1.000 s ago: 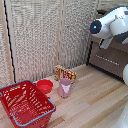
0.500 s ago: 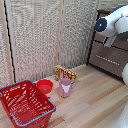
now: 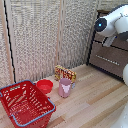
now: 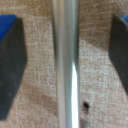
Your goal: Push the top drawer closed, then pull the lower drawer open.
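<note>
Straddling a silver bar handle, open fingers sit apart either side; which drawer is unclear. Keep the handle centred, close squarely before moving.

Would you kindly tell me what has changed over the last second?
The arm shifted slightly sideways at the cabinet; no drawer visibly moved. In the wrist view the tool stands open astride a silver bar handle. The red basket, red bowl and pink cup stayed put.

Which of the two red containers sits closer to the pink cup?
The small round red bowl, right beside the pink cup. The big red mesh basket sits farther off, toward the camera.
</note>
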